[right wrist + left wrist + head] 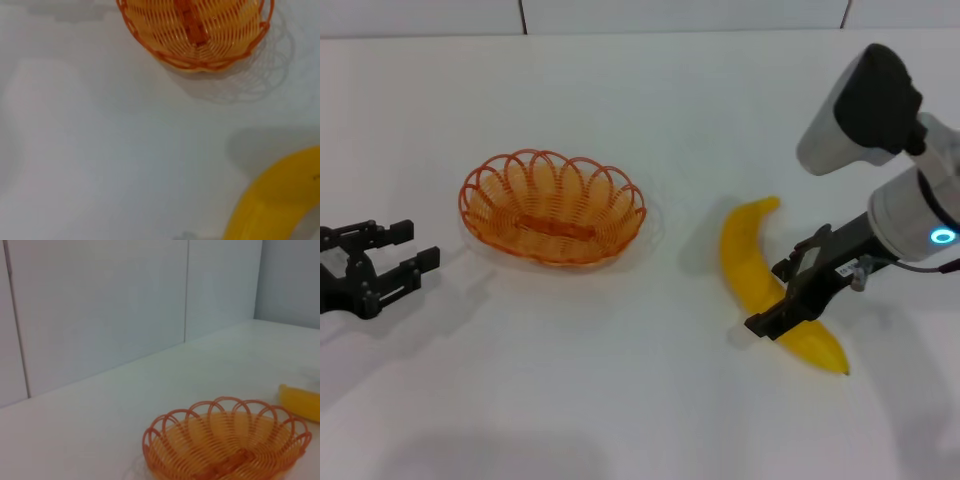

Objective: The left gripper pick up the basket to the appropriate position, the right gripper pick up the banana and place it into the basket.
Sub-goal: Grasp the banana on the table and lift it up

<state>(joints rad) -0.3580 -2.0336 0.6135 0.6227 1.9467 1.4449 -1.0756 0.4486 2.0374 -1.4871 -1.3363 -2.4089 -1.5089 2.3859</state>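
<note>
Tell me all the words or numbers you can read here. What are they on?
None can be read.
The right gripper, at the banana, has a narrow white label, its print too small to read.
The left gripper and the basket show no writing.

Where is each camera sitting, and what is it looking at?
Head view: on the robot's head, looking down at the table, basket and banana; shows the left gripper and right gripper.
Left wrist view: on the left arm, low, facing the basket and wall; no fingers show.
Right wrist view: on the right arm, looking down at the banana and basket; no fingers show.
Shared: all three see basket and banana.
</note>
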